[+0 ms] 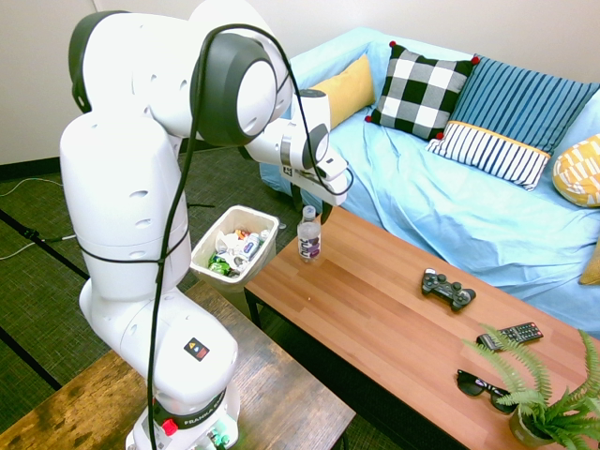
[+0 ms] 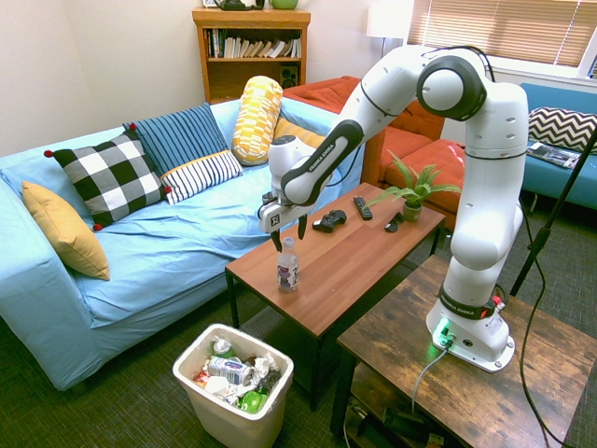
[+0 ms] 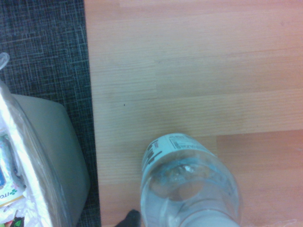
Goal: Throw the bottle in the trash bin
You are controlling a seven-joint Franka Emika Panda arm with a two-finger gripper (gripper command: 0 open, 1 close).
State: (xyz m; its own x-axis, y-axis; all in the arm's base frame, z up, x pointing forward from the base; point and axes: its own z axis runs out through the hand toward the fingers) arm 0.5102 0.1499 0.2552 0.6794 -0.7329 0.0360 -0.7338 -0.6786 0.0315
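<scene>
Item one: my pincer, at the end of the white arm, pointing down over the near end of the long wooden table. Its fingers stand apart; I see nothing clamped.

Item two: one clear plastic bottle, white cap, printed label, upright on that table near the end by the bin. It sits just below my pincer, the cap showing between the spread fingertips in both outside views. Whether either finger touches it, I cannot tell.

Item three: one whitish trash bin, on the floor just beyond that end of the table, holding wrappers and a can.

Further along the same table: one black game controller, one remote, one pair of dark glasses, one potted fern.

Alongside: one sofa under a light blue cover, bearing cushions, among them one in black and white checks.
</scene>
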